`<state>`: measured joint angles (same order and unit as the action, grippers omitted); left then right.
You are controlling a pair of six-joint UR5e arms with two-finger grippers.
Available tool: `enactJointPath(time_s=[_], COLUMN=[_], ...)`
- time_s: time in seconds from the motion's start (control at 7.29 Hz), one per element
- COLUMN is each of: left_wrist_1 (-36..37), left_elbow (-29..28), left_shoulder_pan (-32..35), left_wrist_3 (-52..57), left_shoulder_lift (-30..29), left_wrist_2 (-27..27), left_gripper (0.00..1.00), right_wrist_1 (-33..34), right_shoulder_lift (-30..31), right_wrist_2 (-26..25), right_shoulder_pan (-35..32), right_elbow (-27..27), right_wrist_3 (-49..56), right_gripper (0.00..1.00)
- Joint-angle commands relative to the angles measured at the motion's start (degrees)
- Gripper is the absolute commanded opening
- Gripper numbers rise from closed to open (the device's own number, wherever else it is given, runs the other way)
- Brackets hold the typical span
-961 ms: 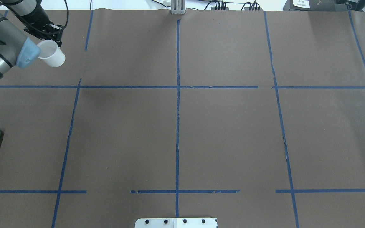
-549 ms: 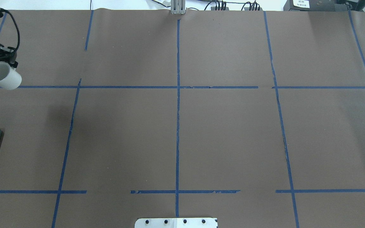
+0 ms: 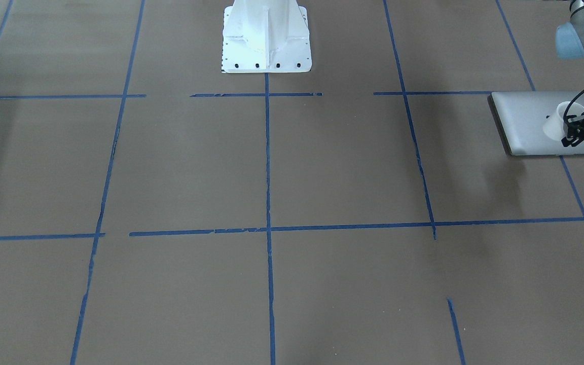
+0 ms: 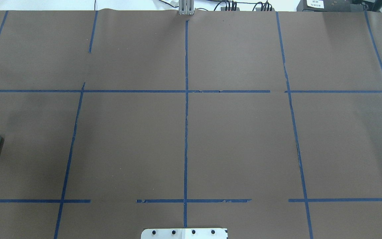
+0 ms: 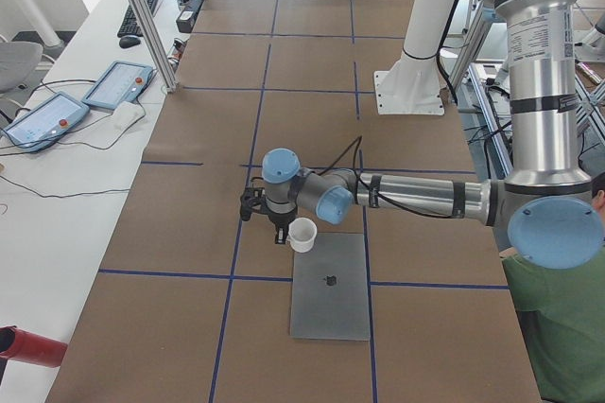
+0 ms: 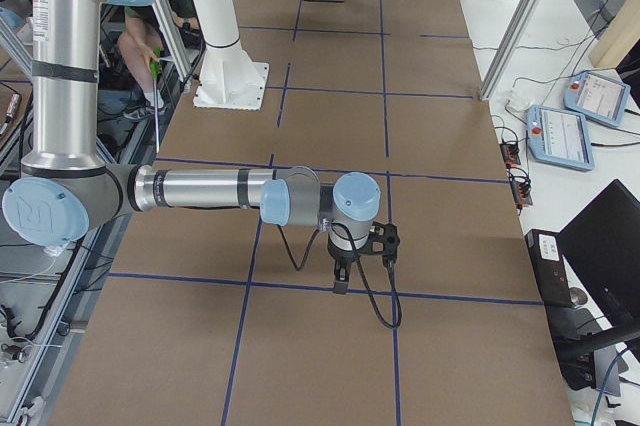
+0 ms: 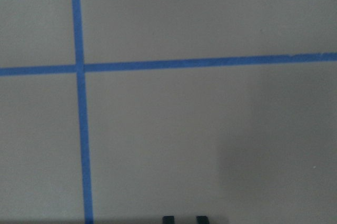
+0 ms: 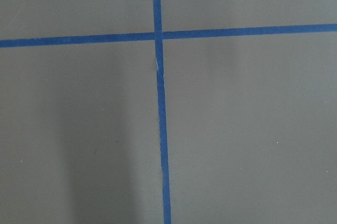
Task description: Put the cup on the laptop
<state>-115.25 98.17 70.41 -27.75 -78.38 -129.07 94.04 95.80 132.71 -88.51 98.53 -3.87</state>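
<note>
So, the left arm reaches out level and low over the table, its wrist bent downward. The left gripper pinches the cup by its side. The cup hangs tilted over the laptop (whether it touches the lid I cannot tell). The laptop lies flat near the table's left end, with bare brown paper and blue tape lines around it. The right gripper points down near the other end, well apart; whether its fingers are spread I cannot tell. A white stand sits mid-table on the robot's side, away from both.
</note>
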Motion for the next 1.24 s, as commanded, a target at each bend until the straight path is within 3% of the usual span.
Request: enactJointPath(time_s=[0.0,0.27,1.1], left_wrist_1=[-16.75,-27.45,-27.40], left_elbow=[-5.32,-10.88,-13.18], left_shoulder_pan=[0.16,-0.10,-0.89], left_wrist_3=[-9.37,-16.70,-16.37], left_shoulder_lift=[6.03,6.13,5.96], left_wrist_2=[0.04,0.39,0.22], left_gripper=[0.00,0.00,0.00], right_wrist_1=[0.00,0.00,0.00], right_shoulder_lift=[0.00,0.00,0.00], right_wrist_2=[0.00,0.00,0.00], right_shoulder_pan=[0.00,0.00,0.00], right_elbow=[0.00,0.00,0.00], right_wrist_3=[0.00,0.00,0.00], right_gripper=[1.00,1.00,1.00])
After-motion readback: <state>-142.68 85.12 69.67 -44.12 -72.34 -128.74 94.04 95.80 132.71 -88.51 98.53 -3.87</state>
